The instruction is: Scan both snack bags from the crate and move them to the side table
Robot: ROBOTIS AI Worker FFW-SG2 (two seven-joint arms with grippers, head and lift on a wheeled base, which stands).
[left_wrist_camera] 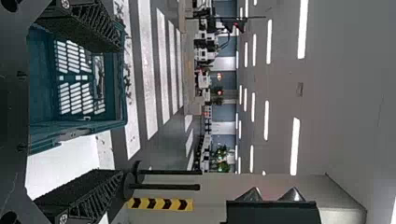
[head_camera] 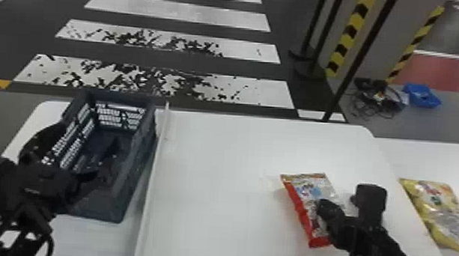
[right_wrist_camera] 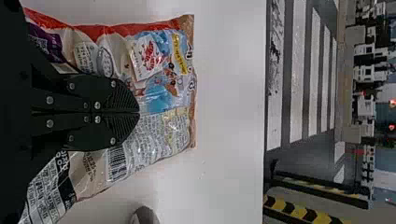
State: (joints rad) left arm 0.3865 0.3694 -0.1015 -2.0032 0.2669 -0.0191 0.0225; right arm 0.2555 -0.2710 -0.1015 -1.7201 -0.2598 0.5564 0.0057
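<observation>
Left wrist view first: the left gripper has its 2 fingers wide apart with nothing pinched, and the crate lies just beyond. I'd call that a parked, out-of-the-way pose, since the work is on the other side.

Over to the right wrist view: the right gripper has its 2 fingers together, right over the red bag. Is any film nipped between them? Can't tell. The barcode is face up beside the fingers, a handy lie for scanning, and a dark rounded thing sits near that side.

And the head view: the red bag is over the main table, near its right end, out of the crate. Bag number 2, the yellow bag, is already on the side table, leaving 1 to go, by my reckoning. Why so close to the edge? I can't tell. The slick film could slip if the pinch is shallow, so a firm grip matters next.
</observation>
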